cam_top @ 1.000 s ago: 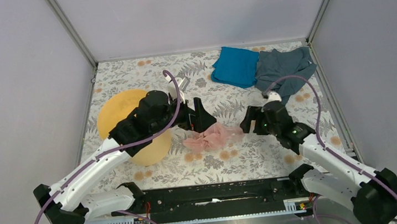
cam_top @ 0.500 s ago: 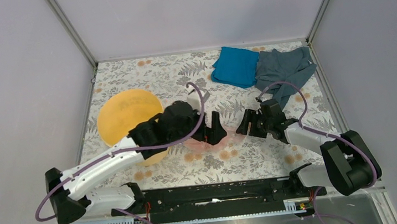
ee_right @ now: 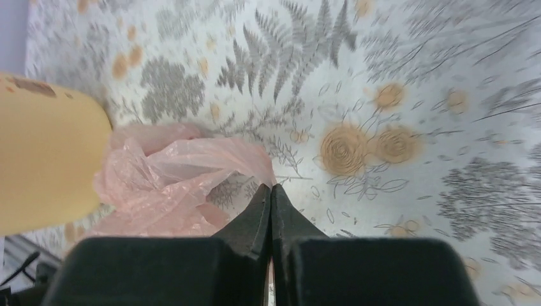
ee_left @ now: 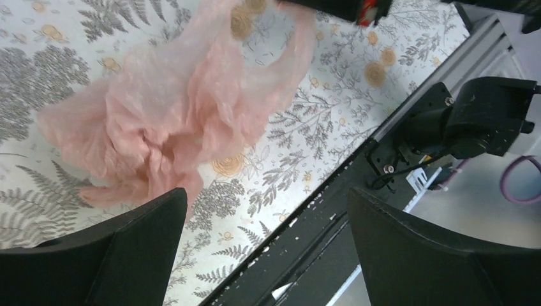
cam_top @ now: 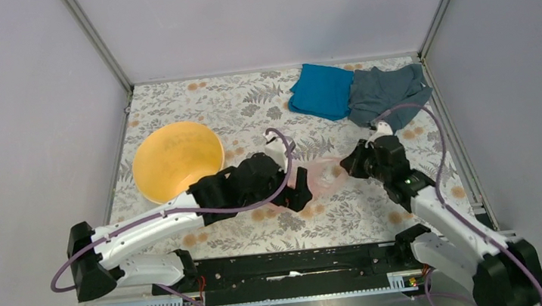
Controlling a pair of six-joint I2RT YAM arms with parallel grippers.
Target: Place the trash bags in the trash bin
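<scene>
The trash bag [cam_top: 321,173] is a crumpled pale-pink film lying on the floral table between my two grippers. It fills the upper left of the left wrist view [ee_left: 172,108]. My left gripper [cam_top: 300,189] [ee_left: 266,194] hovers just beside the bag's near-left side, jaws wide open with only table and rail between them. My right gripper [cam_top: 347,168] [ee_right: 271,187] is shut, its fingertips pinching the bag's right edge [ee_right: 166,178], with pink film showing between the pads. The trash bin [cam_top: 177,160] [ee_right: 44,153], a round yellow-orange bucket, stands upright and open at the left.
A blue cloth [cam_top: 322,90] and a grey-blue cloth [cam_top: 387,95] lie at the back right. The black base rail [cam_top: 287,265] [ee_left: 332,255] runs along the near edge. Grey walls close in the left, back and right sides.
My left arm swung from over the bin down to the bag's left side, uncovering the bin. My right gripper moved onto the bag's right edge and closed on it.
</scene>
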